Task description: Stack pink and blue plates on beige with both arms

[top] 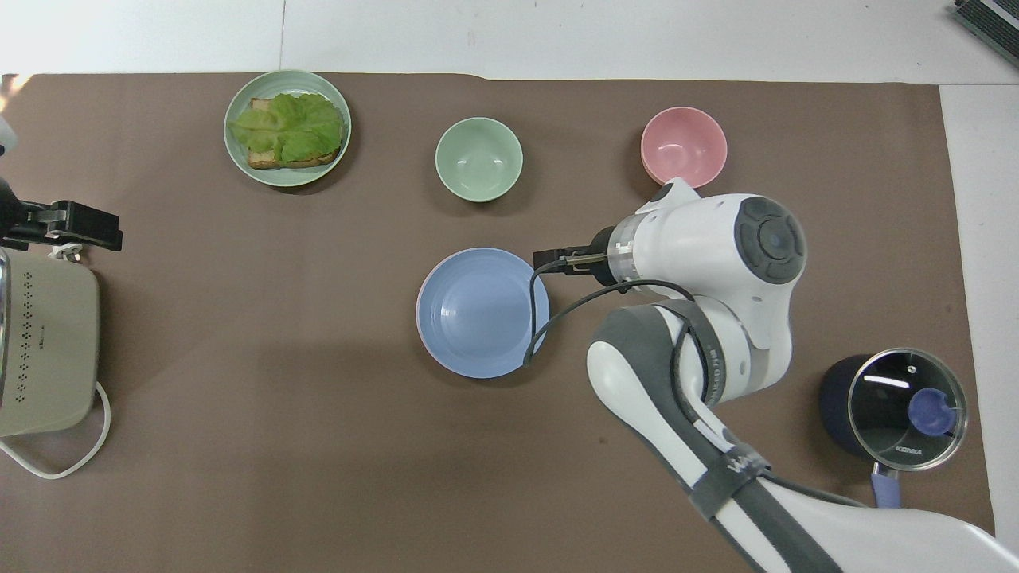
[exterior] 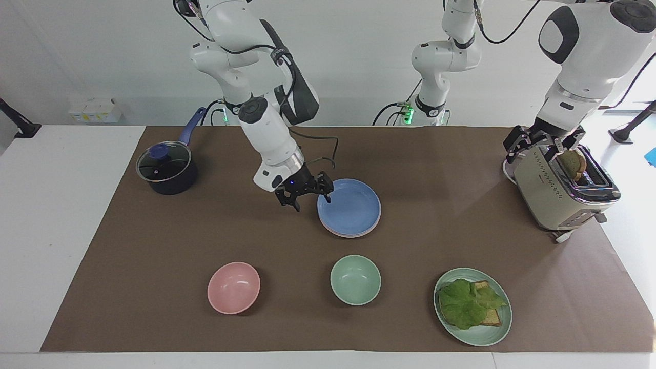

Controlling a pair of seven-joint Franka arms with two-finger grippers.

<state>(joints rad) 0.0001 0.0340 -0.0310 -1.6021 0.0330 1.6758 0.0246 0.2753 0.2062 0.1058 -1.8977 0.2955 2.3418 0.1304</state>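
While the right gripper (exterior: 312, 197) hung just above the rim of the blue plate (exterior: 351, 205), toward the right arm's end, its jaws stood spread with nothing between them. That plate lay at the middle of the brown mat (exterior: 154, 246), topping a stack whose pink plate (exterior: 353, 233) showed only as a thin edge; of a beige plate under them I could not tell. The left gripper (exterior: 544, 143) waited over the toaster (exterior: 556, 197) near the mat's corner, jaws spread.

From overhead, the blue plate (top: 482, 312) covered its stack at mid-mat. A finger of the right gripper showed past its wrist; the left gripper (top: 68, 225) showed at the mat's edge.
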